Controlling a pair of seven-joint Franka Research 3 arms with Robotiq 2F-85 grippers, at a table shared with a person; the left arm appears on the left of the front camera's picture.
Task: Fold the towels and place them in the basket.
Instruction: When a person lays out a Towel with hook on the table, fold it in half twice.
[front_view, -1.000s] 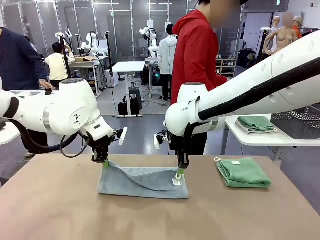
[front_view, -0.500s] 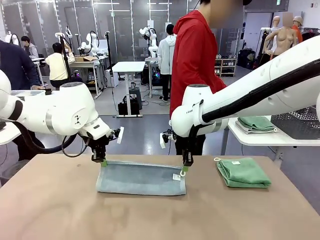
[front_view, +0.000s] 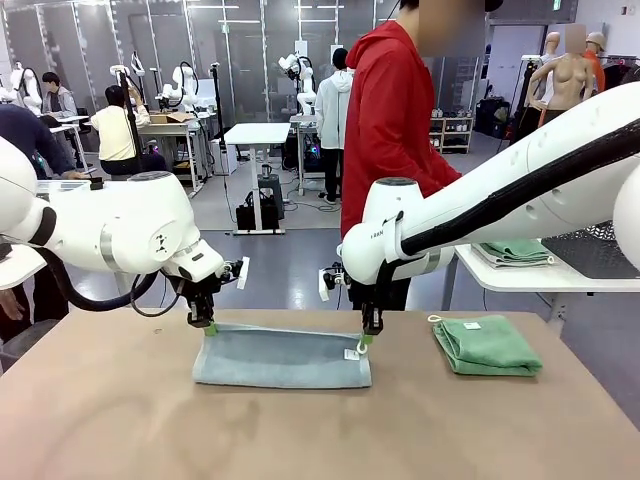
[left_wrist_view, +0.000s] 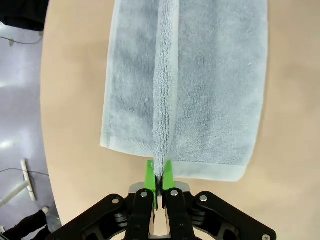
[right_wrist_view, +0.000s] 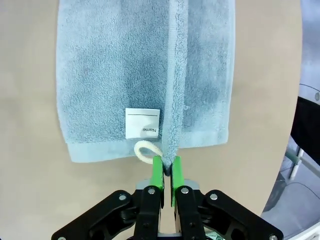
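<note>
1. Blue-grey towel (front_view: 282, 357): folded lengthwise and laid across the centre of the frame on the worktop (front_view: 300, 440). A ridge of its cloth is pinched at both ends.
2. Left fingers (front_view: 209, 325): clenched on the towel's left end, centre-left of the frame.
3. Right fingers (front_view: 366, 340): clenched on the towel's right end, just beside a white tag (right_wrist_view: 142, 122) and a cord loop (right_wrist_view: 144, 150).
4. Green towel (front_view: 487, 345): folded and lying on the worktop at lower right, apart from the blue-grey one.
5. Basket (front_view: 600, 250): dark mesh, seen at the right edge on a white side table (front_view: 520, 277), near a second folded green towel (front_view: 513, 248).
</note>
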